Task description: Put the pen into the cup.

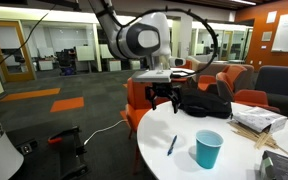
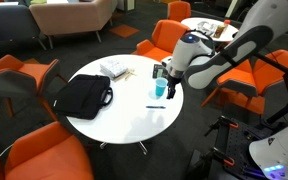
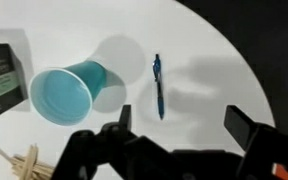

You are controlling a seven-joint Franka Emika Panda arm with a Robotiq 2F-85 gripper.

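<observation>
So the pen (image 3: 158, 85) is lying flat on the white table (image 3: 214, 60), just beside the cup (image 3: 69, 92) but not touching it, and the cup is standing upright with its mouth open toward the wrist view. The gripper (image 3: 181, 122) hovers above with its jaws spread wide and nothing between them. My guess is the pen's light, stiff, kinda slick and will roll if nudged, so I'd pinch it across the barrel near the middle, jaws square to its length, so it doesn't swing when lifted.
</observation>
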